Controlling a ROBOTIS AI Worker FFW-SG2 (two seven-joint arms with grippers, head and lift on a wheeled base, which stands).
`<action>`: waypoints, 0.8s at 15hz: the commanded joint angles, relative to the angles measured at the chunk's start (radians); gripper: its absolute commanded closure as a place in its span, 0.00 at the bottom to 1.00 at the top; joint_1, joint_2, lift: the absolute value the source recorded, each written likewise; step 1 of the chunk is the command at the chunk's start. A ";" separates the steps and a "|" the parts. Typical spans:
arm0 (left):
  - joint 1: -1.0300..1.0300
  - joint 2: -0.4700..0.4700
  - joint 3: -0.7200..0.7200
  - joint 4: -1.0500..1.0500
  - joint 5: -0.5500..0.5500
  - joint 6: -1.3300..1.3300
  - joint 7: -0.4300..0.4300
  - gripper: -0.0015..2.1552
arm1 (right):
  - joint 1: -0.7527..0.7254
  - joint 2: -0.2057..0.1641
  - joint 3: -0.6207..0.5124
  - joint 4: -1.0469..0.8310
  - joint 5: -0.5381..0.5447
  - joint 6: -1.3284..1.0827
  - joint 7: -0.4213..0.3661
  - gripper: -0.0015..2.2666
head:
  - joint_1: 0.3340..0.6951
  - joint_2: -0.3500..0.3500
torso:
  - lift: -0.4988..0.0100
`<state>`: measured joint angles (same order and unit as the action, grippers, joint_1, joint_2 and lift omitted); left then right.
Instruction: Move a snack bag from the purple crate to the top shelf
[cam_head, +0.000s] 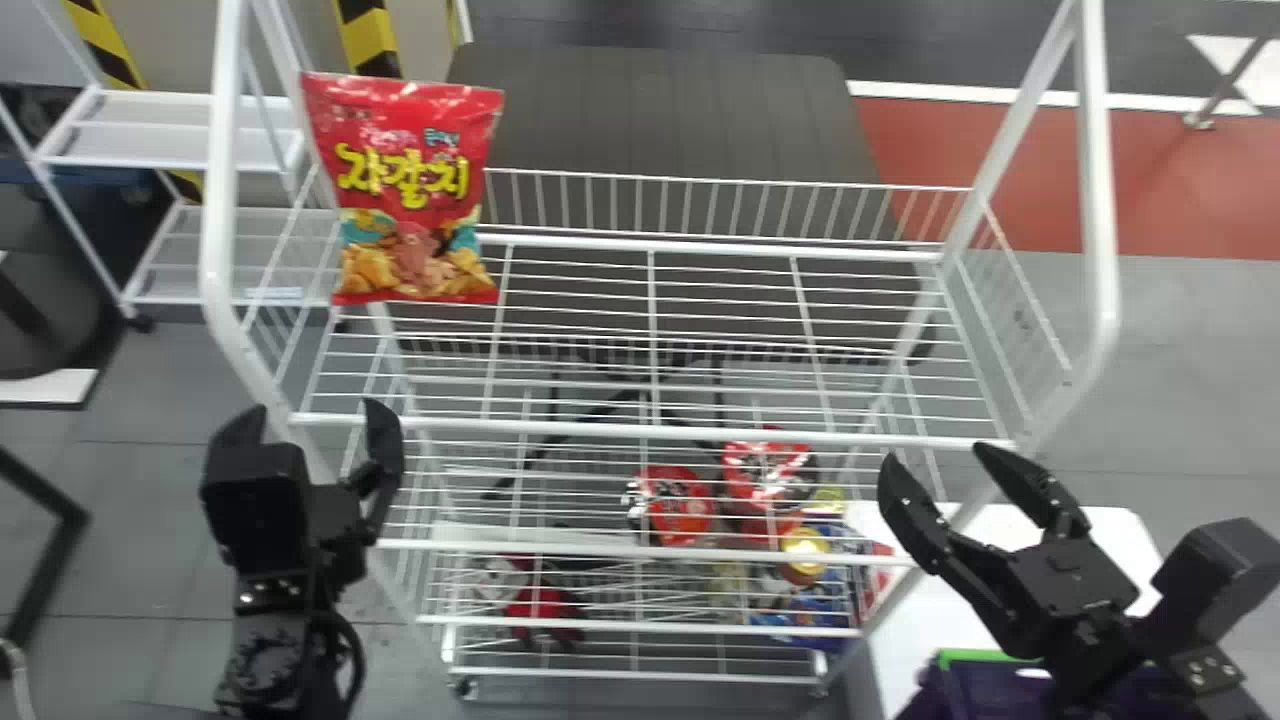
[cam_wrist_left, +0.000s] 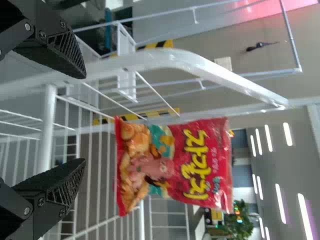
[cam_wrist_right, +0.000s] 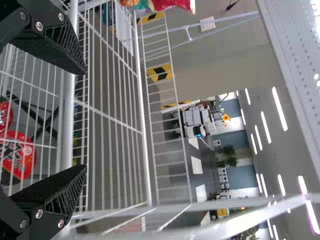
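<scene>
- You've got the purple crate (cam_head: 945, 692) nearest, on your R, partly behind the R arm.
- R claw (cam_head: 937, 455): wide, empty, by the shelf's R front corner.
- L claw (cam_head: 314, 412): wide, nothing btwn fingers, by the L front corner; it's your nearer one to the bag.
- Bag (cam_head: 410, 190) is beyond the L claw, slightly to its R, apart from it. Long axis upright, base down, at the L end of the top shelf (cam_head: 600, 428).
- Looks done to me; next, prob. back both arms straight out. Watch the L claw: swing fwd/R & you could tip the bag or snag wires.
- Shelf's open white wire w/ raised sides; red packs (cam_head: 680, 505) lower down.
- Far: grey floor (cam_head: 1190, 370), white rack (cam_head: 180, 130) off L.
</scene>
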<state>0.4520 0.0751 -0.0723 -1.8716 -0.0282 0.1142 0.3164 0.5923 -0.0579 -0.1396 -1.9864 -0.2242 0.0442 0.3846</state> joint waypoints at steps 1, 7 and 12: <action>0.033 0.000 0.026 -0.026 0.022 0.039 -0.002 0.12 | 0.012 0.001 0.094 -0.060 0.074 0.007 -0.033 0.07 | 1.00 0.53 | 0.98; 0.091 0.002 0.060 -0.035 0.079 -0.081 -0.023 0.07 | 0.011 -0.005 0.140 -0.055 0.114 0.007 -0.041 0.07 | 1.00 0.76 | 0.98; 0.128 0.015 0.068 -0.015 0.114 -0.284 -0.010 0.07 | 0.011 -0.007 0.150 -0.049 0.120 -0.008 -0.035 0.07 | 1.00 0.80 | 0.98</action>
<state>0.5708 0.0866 -0.0062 -1.8877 0.0827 -0.1537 0.3075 0.6050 -0.0640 0.0091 -2.0378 -0.1066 0.0410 0.3492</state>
